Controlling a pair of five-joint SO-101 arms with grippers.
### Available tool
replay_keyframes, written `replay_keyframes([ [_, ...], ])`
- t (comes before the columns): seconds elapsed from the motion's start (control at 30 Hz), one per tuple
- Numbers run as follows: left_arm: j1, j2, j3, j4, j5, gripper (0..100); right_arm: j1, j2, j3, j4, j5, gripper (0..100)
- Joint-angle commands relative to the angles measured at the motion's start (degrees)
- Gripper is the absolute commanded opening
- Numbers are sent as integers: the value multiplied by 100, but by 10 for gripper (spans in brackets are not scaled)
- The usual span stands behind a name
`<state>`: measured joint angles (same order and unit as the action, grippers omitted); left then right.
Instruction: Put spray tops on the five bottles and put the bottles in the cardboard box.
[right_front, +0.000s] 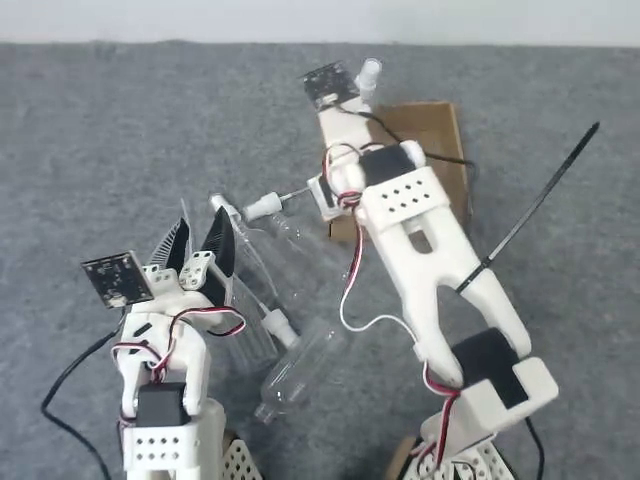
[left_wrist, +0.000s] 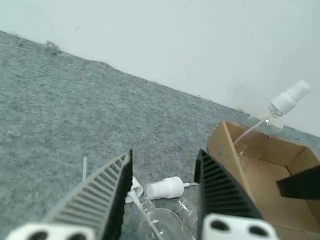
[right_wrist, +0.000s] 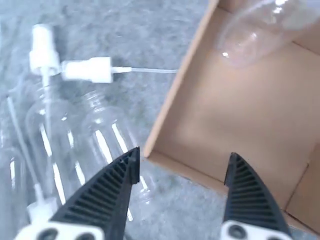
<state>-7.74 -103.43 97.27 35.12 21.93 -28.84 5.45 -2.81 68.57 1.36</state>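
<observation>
The right claw gapes empty over the cardboard box rim; the left claw gapes empty above loose bottles. One bottle lies inside the box.

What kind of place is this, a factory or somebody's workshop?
Most likely a small lab or hobby workbench, not a factory. Two small white arms with exposed wiring stand on a grey felt-like mat against a bare white wall, with clear plastic bottles and a cardboard box laid out.
</observation>
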Motion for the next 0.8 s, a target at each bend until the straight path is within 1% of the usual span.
replay_keyframes([
  [0.0, -18, -123, -75, -18, -35, 187, -215, -532, -149, 224, 519, 227],
  [0.13, -18, -123, -75, -18, -35, 187, -338, -549, -149, 374, 809, 227],
  [0.27, -18, -123, -75, -18, -35, 187, -453, -549, -149, 453, 923, 227],
  [0.47, -18, -123, -75, -18, -35, 187, -804, -549, -149, 673, 1178, 227],
  [0.6, -18, -123, -75, -18, -35, 187, -989, -541, -132, 690, 1222, 227],
  [0.77, -18, -123, -75, -18, -44, 187, -1218, -479, 18, 637, 1521, 227],
])
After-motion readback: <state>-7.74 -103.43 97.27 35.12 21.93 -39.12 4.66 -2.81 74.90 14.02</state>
